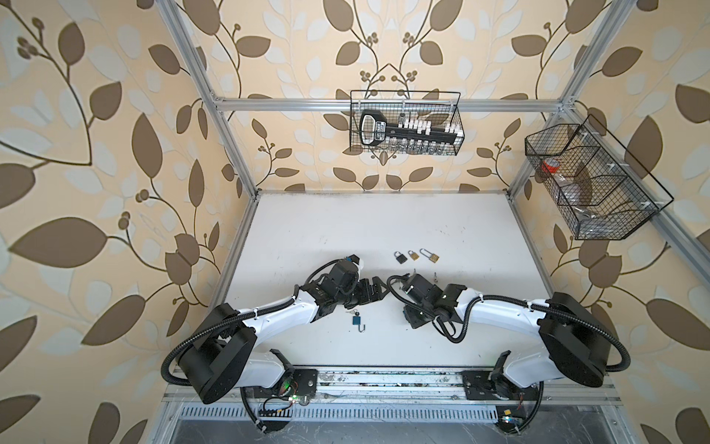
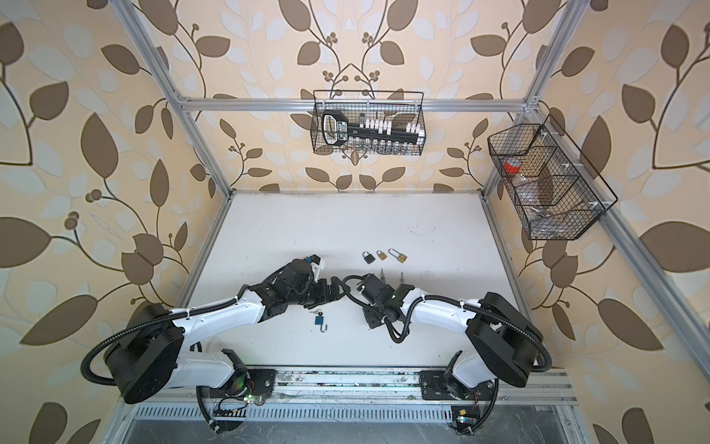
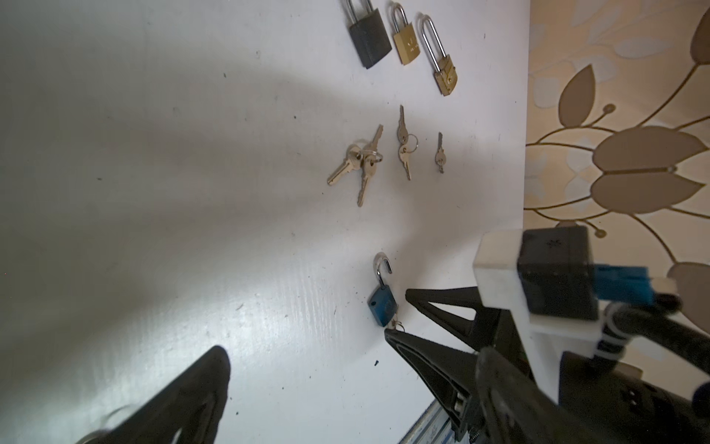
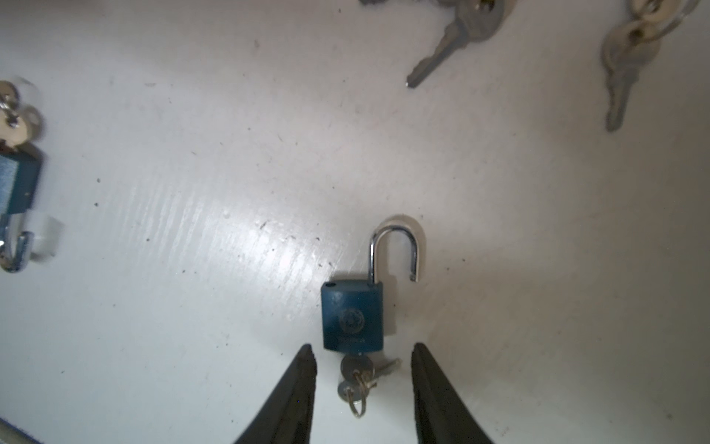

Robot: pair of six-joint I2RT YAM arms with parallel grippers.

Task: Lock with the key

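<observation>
Blue padlock point(image 4: 352, 316) looks light, rigid and slidey, best pinched at the key point(image 4: 355, 367) head; right gripper point(image 4: 363, 346) half-open, flanking key, empty; left gripper point(image 3: 303, 346) wide, empty.

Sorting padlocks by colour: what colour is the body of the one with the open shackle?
The padlock has a dark blue body, shown best in the right wrist view.

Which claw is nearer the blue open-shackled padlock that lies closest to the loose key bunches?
Right. The right claw straddles the key end of the blue open-shackled padlock; the left claw hangs wide open off to its side.
</observation>
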